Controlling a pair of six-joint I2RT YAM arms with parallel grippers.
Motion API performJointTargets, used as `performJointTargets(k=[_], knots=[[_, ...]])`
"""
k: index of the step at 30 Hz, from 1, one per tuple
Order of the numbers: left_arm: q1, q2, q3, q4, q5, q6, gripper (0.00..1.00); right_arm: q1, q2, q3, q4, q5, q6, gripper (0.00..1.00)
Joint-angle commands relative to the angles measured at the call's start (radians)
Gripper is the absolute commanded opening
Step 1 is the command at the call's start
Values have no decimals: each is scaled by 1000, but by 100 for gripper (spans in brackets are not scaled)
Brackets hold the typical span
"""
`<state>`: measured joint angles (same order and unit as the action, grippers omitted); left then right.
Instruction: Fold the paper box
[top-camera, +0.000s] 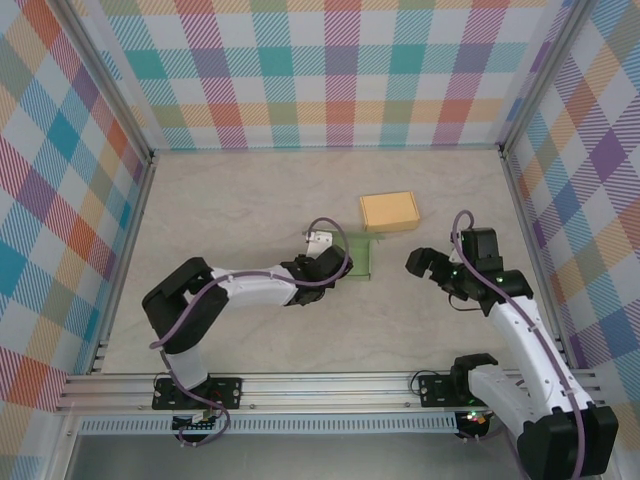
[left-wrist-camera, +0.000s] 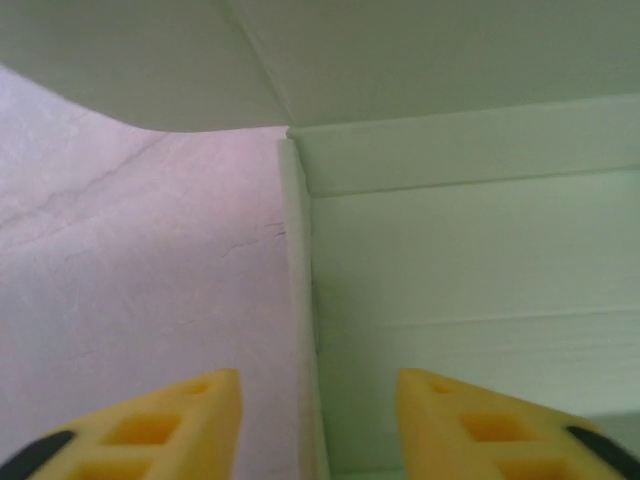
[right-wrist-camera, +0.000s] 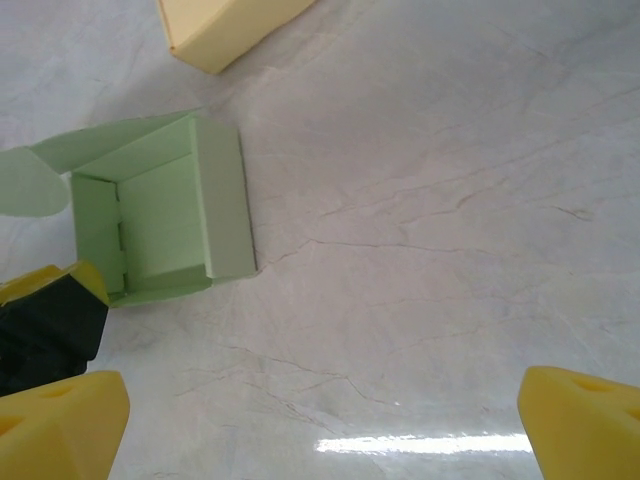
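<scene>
Where the green box (top-camera: 362, 258) lies open near the middle of the table (top-camera: 230, 200), the left gripper (top-camera: 343, 264) is at its left edge with jaws apart. In the left wrist view the left gripper (left-wrist-camera: 320, 430) straddles an upright side wall (left-wrist-camera: 300, 300) of the box: one fingertip (left-wrist-camera: 180, 420) is over bare table and the other is over the box's inside. Whether either touches the card cannot be told.

In the right wrist view the green box (right-wrist-camera: 160, 215) has its walls standing and a rounded flap (right-wrist-camera: 30, 180) spread flat to one side. A yellow box (right-wrist-camera: 220, 30) lies closed just beyond it, with a narrow gap between the two.

The right gripper (top-camera: 418, 262) hangs spread wide over bare table to the right of the green box, near it but clear. Its fingers (right-wrist-camera: 60, 420) frame empty surface in its own view.

Open table runs broad to the left and far side, narrower to the right.

The surface is pale, marbled and glossy. Plaid walls (top-camera: 330, 70) close three sides, and a metal rail (top-camera: 330, 392) carrying both arm bases bounds the near edge.
</scene>
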<state>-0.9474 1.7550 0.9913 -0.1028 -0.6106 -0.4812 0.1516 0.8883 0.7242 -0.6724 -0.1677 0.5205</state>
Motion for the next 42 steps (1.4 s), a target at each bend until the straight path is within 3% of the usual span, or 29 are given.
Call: performJointTargets(k=[1, 6, 10, 16, 22, 28, 40, 42], knots=[[-8, -111, -29, -15, 35, -12, 53, 2, 19, 32, 75, -67, -68, 100], [-7, -277, -88, 10, 63, 45, 61, 22, 31, 15, 148, -92, -116, 93], [31, -398, -124, 40, 53, 191, 71, 50, 46, 11, 201, -96, -156, 87], [209, -440, -169, 178, 353, 463, 84, 121, 129, 39, 281, -57, -224, 83], [330, -363, -190, 280, 515, 563, 85, 227, 237, 86, 320, 44, -311, 83], [370, -282, -167, 307, 608, 652, 85, 250, 389, 172, 345, 51, -382, 85], [429, -138, -32, 261, 648, 727, 74, 249, 620, 340, 337, 119, -468, 75], [429, -119, -8, 251, 659, 731, 68, 250, 645, 359, 333, 113, -460, 71]])
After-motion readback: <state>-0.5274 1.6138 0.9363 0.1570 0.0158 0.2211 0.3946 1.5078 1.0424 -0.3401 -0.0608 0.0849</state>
